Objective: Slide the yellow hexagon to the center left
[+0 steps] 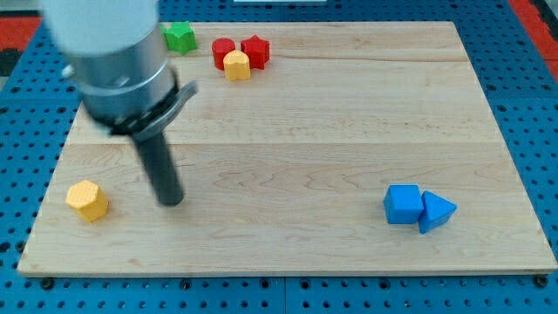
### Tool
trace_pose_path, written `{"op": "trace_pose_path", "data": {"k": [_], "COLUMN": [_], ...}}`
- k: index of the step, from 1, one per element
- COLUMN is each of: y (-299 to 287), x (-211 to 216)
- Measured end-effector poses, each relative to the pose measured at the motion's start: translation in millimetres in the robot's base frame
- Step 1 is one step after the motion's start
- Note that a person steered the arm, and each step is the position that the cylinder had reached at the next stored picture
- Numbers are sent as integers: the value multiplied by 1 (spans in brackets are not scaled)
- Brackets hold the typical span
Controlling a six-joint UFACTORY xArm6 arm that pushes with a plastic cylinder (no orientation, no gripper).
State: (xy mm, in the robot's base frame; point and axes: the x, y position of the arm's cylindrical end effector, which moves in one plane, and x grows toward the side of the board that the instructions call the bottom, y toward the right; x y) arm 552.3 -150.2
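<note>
The yellow hexagon [88, 200] lies on the wooden board [305, 131] near the view's bottom left corner. My tip [171, 201] rests on the board to the right of the hexagon, about a hexagon's width and a half away, not touching it. The dark rod rises from the tip to the grey arm body at the view's top left.
A green star-like block [180, 37] sits at the view's top, partly behind the arm. A red cylinder [223, 52], a red star block [255, 50] and a small yellow block [236, 65] cluster at the top. A blue cube [403, 205] and blue triangle [436, 212] touch at the bottom right.
</note>
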Motion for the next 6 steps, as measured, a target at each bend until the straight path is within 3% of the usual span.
{"op": "trace_pose_path", "data": {"k": [1,2,6], "y": [-61,-87,-68], "x": [25,3,-194]}}
